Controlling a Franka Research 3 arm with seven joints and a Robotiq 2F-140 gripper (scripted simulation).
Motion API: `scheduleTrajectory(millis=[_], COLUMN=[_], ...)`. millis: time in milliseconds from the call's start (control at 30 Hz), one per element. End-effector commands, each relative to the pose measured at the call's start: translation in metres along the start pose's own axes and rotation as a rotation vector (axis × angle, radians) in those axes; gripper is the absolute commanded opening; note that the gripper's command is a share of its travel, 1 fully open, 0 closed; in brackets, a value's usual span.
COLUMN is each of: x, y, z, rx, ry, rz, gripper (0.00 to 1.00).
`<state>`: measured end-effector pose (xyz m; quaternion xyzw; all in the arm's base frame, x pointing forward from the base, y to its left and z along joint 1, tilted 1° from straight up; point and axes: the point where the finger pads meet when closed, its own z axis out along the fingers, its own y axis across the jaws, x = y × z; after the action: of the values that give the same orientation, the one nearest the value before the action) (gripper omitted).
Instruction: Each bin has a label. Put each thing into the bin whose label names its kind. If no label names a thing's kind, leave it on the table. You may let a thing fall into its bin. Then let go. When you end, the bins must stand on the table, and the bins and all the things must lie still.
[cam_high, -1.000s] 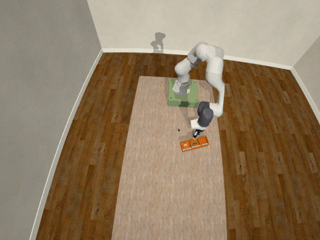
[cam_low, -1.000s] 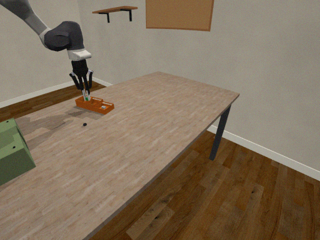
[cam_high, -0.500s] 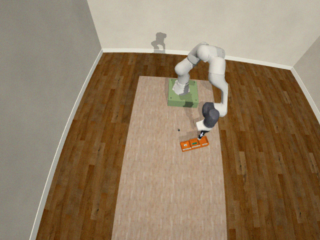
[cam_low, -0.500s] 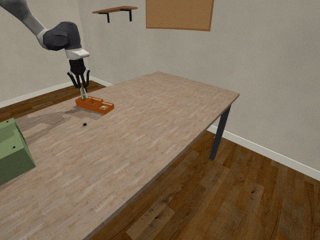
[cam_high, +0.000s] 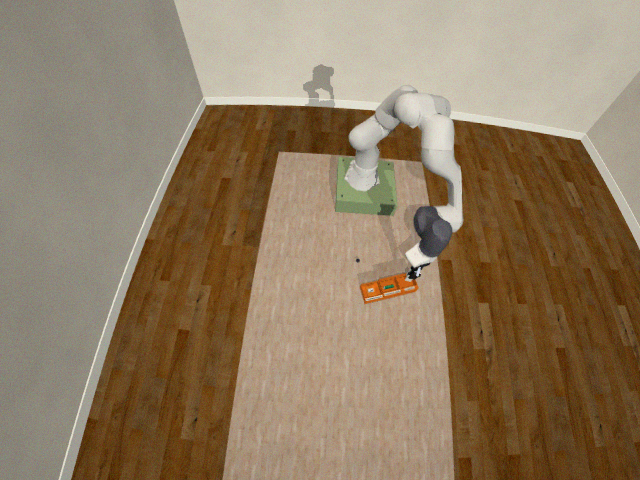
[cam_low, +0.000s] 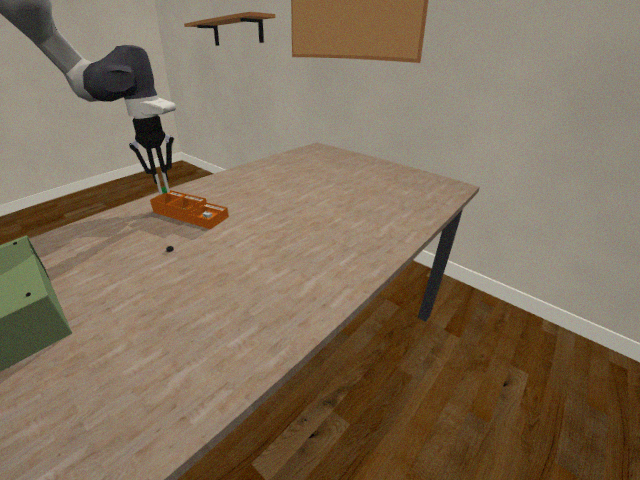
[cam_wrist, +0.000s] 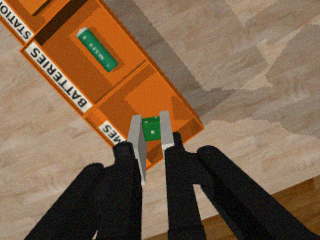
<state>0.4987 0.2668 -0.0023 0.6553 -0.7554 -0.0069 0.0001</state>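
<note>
An orange row of three labelled bins (cam_high: 388, 290) stands on the table; it also shows in the exterior view (cam_low: 189, 209). In the wrist view, the bin marked BATTERIES (cam_wrist: 94, 60) holds a green battery (cam_wrist: 98, 48). My gripper (cam_wrist: 152, 127) is shut on a small green die and holds it over the end bin (cam_wrist: 150, 110), whose label is mostly hidden. The gripper hangs just above the row's end (cam_low: 164, 187).
A small black thing (cam_high: 356, 259) lies on the table between the bins and the green robot base (cam_high: 366, 187); it also shows in the exterior view (cam_low: 169, 249). The table's edge runs close behind the bins, with wooden floor beyond.
</note>
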Motion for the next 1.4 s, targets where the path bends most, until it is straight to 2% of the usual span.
scheduleTrajectory(millis=[0, 767, 1367], x=[0.0002, -0.0012, -0.0005], y=[-0.0023, -0.0041, -0.0030], z=[-0.0015, -0.0015, -0.0015], rx=[-0.002, -0.006, -0.006], ry=[-0.002, -0.007, -0.007], rz=[-0.157, -0.539, -0.543], gripper=[0.07, 0.07, 0.07])
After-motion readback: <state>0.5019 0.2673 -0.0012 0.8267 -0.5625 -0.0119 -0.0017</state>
